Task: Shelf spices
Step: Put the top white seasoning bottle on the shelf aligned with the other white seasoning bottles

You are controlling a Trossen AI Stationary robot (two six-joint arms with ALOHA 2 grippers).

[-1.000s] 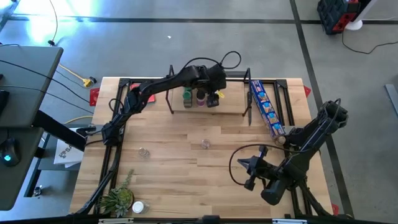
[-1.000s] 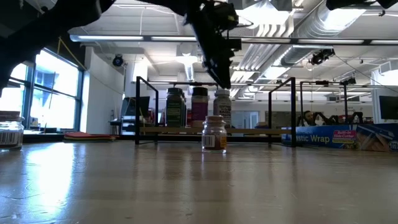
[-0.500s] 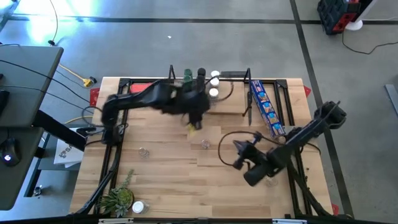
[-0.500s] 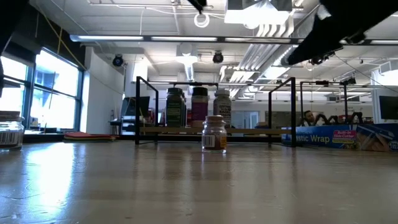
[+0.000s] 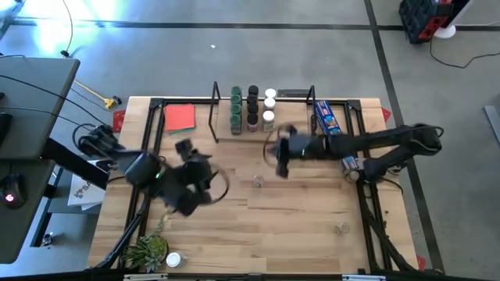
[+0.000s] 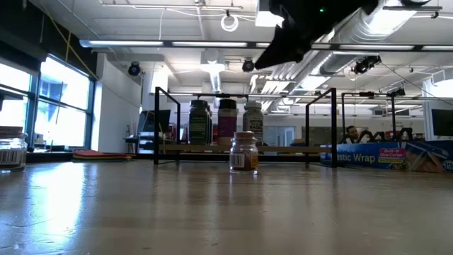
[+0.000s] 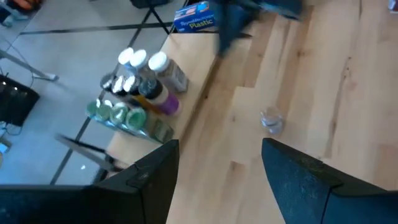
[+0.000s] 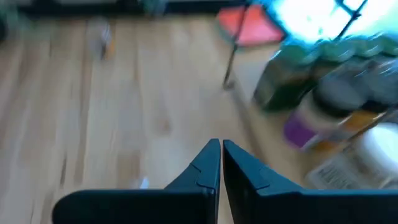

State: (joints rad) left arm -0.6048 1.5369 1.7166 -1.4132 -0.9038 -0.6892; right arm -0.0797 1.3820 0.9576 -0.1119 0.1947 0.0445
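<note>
On the low light-wood shelf with thin black metal end frames [image 5: 248,129], at the far edge of the table, a group of small cylindrical spice jars [image 5: 251,109] stands in three short rows: green lids, dark lids, white lids. Four jars are not yet shelved. A small clear-lidded jar [image 5: 257,181] stands near the middle of the wooden table [image 5: 297,226], another clear jar [image 5: 180,190] is toward the left side, one more [image 5: 341,229] is near the right front, and a white-lidded jar [image 5: 173,259] sits beside the small green plant [image 5: 147,251].

The left gripper [image 7: 221,168] hangs over the left part of the table with its fingers wide apart and nothing between them. The right gripper [image 8: 221,163] is just in front of the shelf, its fingers pressed together and holding nothing.

I judge the step in hand is fetching the next loose jar. The middle jar lies near the right gripper, so that gripper must first spread its fingers, come down straight over the lid, and close on the body below the lid, so the jar does not tip.

On the long blue printed box [image 6: 386,156] the low view shows the word "Wrap" and part of "Plastic". The jar labels are too small to read.
</note>
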